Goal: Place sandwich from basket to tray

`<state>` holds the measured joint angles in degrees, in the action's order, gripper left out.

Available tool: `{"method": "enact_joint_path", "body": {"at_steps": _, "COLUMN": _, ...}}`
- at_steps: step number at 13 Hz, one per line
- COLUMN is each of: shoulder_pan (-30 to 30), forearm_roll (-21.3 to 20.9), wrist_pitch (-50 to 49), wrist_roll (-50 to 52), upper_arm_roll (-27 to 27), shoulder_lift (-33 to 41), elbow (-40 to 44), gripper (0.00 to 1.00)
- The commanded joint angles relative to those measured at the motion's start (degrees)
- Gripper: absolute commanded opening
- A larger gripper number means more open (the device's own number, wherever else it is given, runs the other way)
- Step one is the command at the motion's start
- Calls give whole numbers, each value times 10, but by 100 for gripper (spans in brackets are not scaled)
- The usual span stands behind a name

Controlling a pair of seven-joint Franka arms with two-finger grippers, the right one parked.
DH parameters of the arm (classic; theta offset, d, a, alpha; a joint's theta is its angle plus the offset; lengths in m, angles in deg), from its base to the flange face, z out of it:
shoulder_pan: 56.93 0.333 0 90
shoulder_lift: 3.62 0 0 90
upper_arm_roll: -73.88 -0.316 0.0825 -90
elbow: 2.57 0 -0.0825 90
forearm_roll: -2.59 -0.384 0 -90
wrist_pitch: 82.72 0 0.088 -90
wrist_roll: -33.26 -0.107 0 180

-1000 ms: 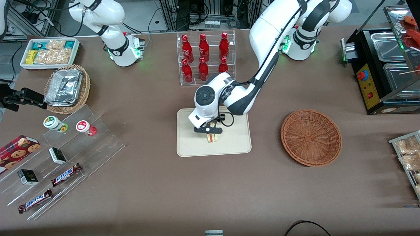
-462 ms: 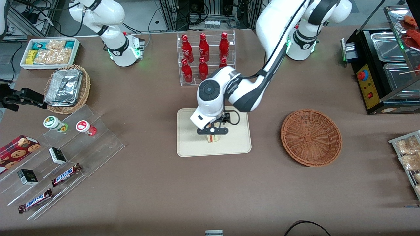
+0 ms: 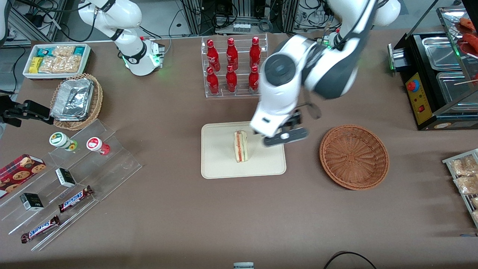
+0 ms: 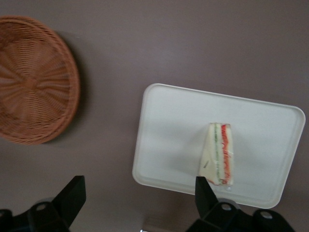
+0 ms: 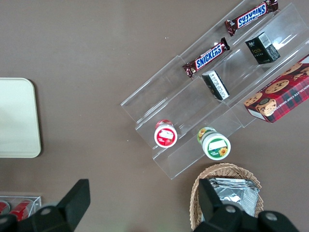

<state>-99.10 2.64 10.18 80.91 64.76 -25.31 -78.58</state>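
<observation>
The sandwich (image 3: pixel 241 146) stands on its edge in the middle of the cream tray (image 3: pixel 216 164), its orange-red and green filling showing; it also shows in the left wrist view (image 4: pixel 218 153) on the tray (image 4: pixel 169 135). The reddish-brown basket (image 3: pixel 354 156) is empty and sits beside the tray toward the working arm's end; it shows in the wrist view too (image 4: pixel 34 79). My left gripper (image 3: pixel 285 137) is open and empty, raised high above the tray's edge nearest the basket, apart from the sandwich. Its fingers (image 4: pixel 205 191) stand wide apart.
A clear rack of red bottles (image 3: pixel 233 65) stands farther from the front camera than the tray. A tan wicker basket with foil containers (image 3: pixel 76 101), a white tub of snacks (image 3: pixel 56 59) and an acrylic stand with snack bars (image 3: pixel 71 179) lie toward the parked arm's end. A black warmer (image 3: pixel 437 74) stands at the working arm's end.
My gripper let go of the sandwich, rose and moved toward the basket. The sandwich stays standing on the tray.
</observation>
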Motion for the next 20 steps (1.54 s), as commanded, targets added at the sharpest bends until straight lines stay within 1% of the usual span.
{"method": "enact_joint_path", "body": {"at_steps": 1, "shoulder_pan": -6, "forearm_roll": -3, "wrist_pitch": -50, "wrist_roll": 3, "upper_arm_roll": -43, "shoulder_lift": 58, "elbow": -21, "gripper": 99}}
{"method": "enact_joint_path", "body": {"at_steps": 4, "shoulder_pan": -6, "forearm_roll": -1, "wrist_pitch": -104, "wrist_roll": -114, "upper_arm_roll": -120, "shoulder_lift": 96, "elbow": -20, "gripper": 100}}
{"method": "enact_joint_path", "body": {"at_steps": 8, "shoulder_pan": -6, "forearm_roll": -2, "wrist_pitch": -124, "wrist_roll": -216, "upper_arm_roll": -196, "shoulder_lift": 125, "elbow": -19, "gripper": 100}}
{"method": "enact_joint_path", "body": {"at_steps": 10, "shoulder_pan": -6, "forearm_roll": -2, "wrist_pitch": -128, "wrist_roll": -258, "upper_arm_roll": -229, "shoulder_lift": 131, "elbow": -20, "gripper": 100}}
{"method": "enact_joint_path", "body": {"at_steps": 13, "shoulder_pan": -4, "forearm_roll": -2, "wrist_pitch": -140, "wrist_roll": -310, "upper_arm_roll": -260, "shoulder_lift": 132, "elbow": -20, "gripper": 100}}
{"method": "enact_joint_path", "body": {"at_steps": 14, "shoulder_pan": 9, "forearm_roll": 3, "wrist_pitch": -144, "wrist_roll": -329, "upper_arm_roll": -261, "shoulder_lift": 133, "elbow": -21, "gripper": 100}}
{"method": "enact_joint_path", "body": {"at_steps": 15, "shoulder_pan": 76, "forearm_roll": 7, "wrist_pitch": -148, "wrist_roll": -342, "upper_arm_roll": -221, "shoulder_lift": 136, "elbow": -21, "gripper": 100}}
{"method": "enact_joint_path", "body": {"at_steps": 16, "shoulder_pan": 128, "forearm_roll": 3, "wrist_pitch": -153, "wrist_roll": -348, "upper_arm_roll": -147, "shoulder_lift": 146, "elbow": -20, "gripper": 100}}
{"method": "enact_joint_path", "body": {"at_steps": 17, "shoulder_pan": 199, "forearm_roll": 1, "wrist_pitch": -153, "wrist_roll": -349, "upper_arm_roll": -85, "shoulder_lift": 155, "elbow": -22, "gripper": 100}}
{"method": "enact_joint_path", "body": {"at_steps": 18, "shoulder_pan": 243, "forearm_roll": 1, "wrist_pitch": -154, "wrist_roll": -350, "upper_arm_roll": -31, "shoulder_lift": 158, "elbow": -22, "gripper": 100}}
{"method": "enact_joint_path", "body": {"at_steps": 19, "shoulder_pan": 281, "forearm_roll": 0, "wrist_pitch": -154, "wrist_roll": -356, "upper_arm_roll": 4, "shoulder_lift": 159, "elbow": -24, "gripper": 100}}
{"method": "enact_joint_path", "body": {"at_steps": 20, "shoulder_pan": 305, "forearm_roll": 0, "wrist_pitch": -154, "wrist_roll": -367, "upper_arm_roll": 34, "shoulder_lift": 162, "elbow": -33, "gripper": 100}}
